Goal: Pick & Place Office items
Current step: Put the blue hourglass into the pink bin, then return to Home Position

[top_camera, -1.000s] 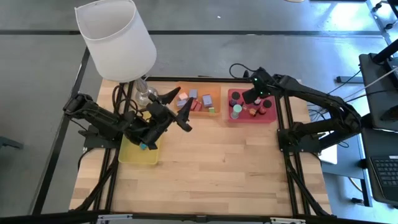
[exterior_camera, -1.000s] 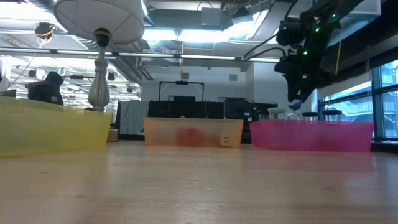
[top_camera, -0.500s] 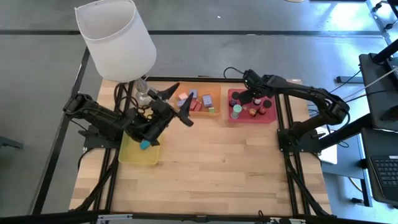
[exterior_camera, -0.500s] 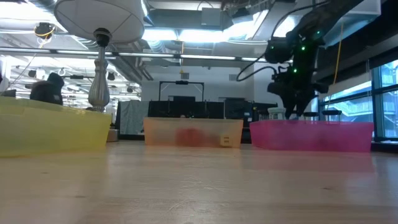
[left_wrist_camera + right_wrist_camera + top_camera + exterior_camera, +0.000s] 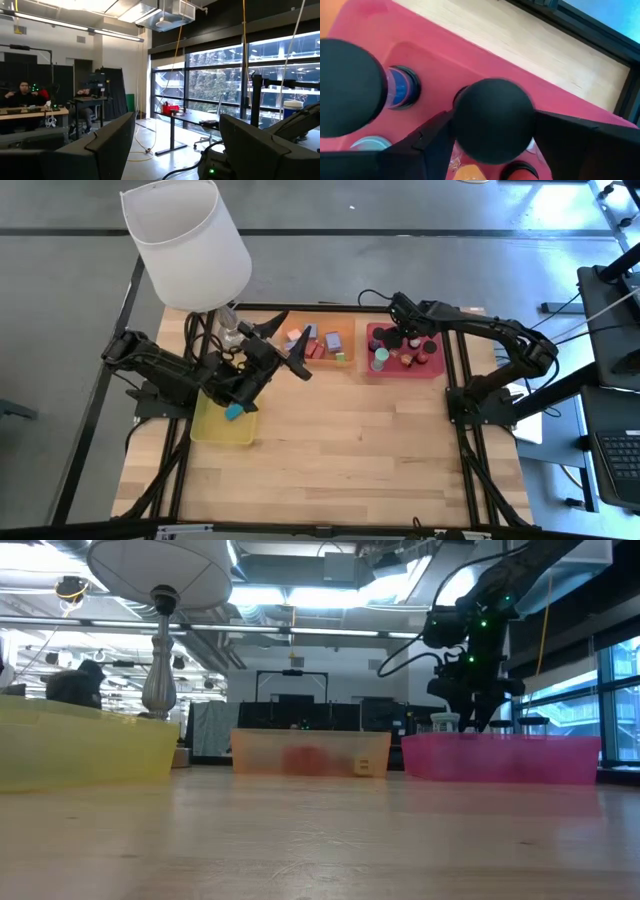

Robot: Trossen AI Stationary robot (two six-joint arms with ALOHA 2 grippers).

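Observation:
My right gripper reaches steeply down into the far left part of the red tray, part open around a black round piece. Beside that piece stands another, with a black round top and a blue body. More small pieces fill the red tray. Red, lavender and light green blocks lie in the orange tray. A teal block lies in the yellow tray. My left gripper hangs open and empty in the air between the yellow and orange trays, pointing slightly upward. My right gripper has the black round piece between its two fingers, one on either side of its round top. The fingers come from above, slanting steeply down. The piece's lower part is hidden by its own top, so whether it stands on the tray floor does not show.
A lamp with a white shade stands at the table's far left corner, close behind my left arm. The three trays line the far half of the table; in the low view their walls rise above the bare wood nearer the front edge.
My right gripper has sunk into the red tray and shifted a little toward the table's left. My left gripper has rolled slightly and swung a little toward the far edge, staying open.

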